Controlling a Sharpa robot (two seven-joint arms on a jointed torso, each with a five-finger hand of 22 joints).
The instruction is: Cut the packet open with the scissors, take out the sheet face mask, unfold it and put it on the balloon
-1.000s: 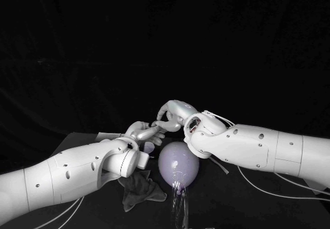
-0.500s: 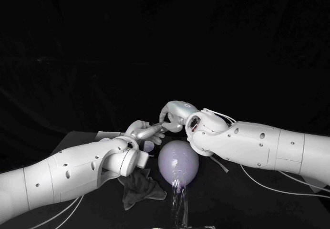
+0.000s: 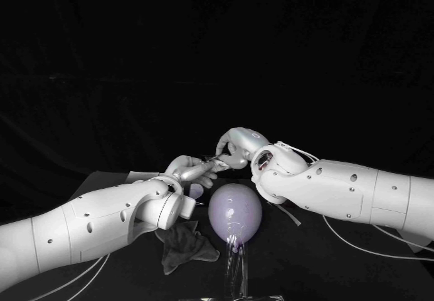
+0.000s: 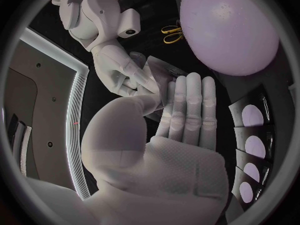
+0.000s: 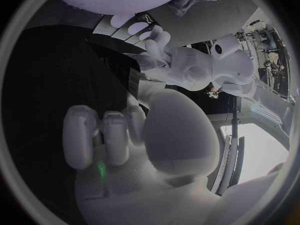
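Packet sits pinched between the left hand's straight fingers and thumb, while the right hand, fingers curled, grips its other side. Both hands meet just above the balloon. A dark cloth lies beside it, scissors nearby.

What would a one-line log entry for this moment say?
left hand: holds packet | right hand: holds packet | balloon: bare, no mask | scissors: unheld
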